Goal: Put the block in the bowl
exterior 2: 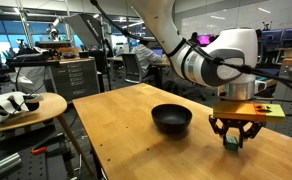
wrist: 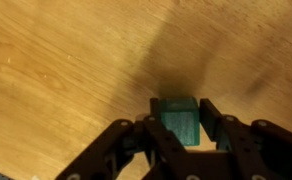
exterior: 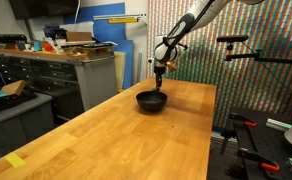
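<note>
Bare wood of the light wooden tabletop (exterior 2: 126, 125) lies between the small, round, glossy black bowl (exterior 2: 171, 118) and the black gripper (exterior 2: 232, 140) nearby, whose fingers clasp a small green block (wrist: 179, 118). The bowl's mouth is open from above; only its low rim intervenes.

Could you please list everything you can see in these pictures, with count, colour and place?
table: one, light wood, fills the middle of both exterior views
bowl: one, black, on the table, empty
block: one, green, between the tool's fingers, beside the bowl and not in it
patch: one, yellow, flat on the table's near corner
cabinet: one, grey with drawers, behind the table
side table: one, round, wood, next to the table; the items on it are too small to name
arm: one, white and grey, reaching over the table
tool: one, black, low over the table, closed around the block
</note>
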### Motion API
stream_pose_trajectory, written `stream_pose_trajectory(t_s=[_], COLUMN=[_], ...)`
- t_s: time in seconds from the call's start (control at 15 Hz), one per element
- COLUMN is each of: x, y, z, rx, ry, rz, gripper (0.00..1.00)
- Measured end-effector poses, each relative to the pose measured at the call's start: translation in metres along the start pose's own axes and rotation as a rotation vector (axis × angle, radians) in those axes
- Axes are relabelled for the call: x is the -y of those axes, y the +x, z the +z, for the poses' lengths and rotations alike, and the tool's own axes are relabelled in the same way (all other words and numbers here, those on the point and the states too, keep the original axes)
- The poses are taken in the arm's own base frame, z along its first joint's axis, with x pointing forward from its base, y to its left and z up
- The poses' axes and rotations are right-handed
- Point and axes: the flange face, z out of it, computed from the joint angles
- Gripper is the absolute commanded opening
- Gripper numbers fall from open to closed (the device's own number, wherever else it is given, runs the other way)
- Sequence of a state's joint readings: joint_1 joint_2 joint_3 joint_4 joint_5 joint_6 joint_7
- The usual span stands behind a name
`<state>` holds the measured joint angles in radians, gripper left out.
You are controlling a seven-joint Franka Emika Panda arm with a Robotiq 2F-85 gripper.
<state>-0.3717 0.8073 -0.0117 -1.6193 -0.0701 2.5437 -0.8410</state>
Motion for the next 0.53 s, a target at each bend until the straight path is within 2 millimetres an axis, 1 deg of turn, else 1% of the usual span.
stream_pose_trajectory(t_s=[0.53], x=[-0.0018], y=[0.0041], z=[-0.0004], rx=[0.011], ry=[0.022], rz=[-0.022], gripper=[0.18])
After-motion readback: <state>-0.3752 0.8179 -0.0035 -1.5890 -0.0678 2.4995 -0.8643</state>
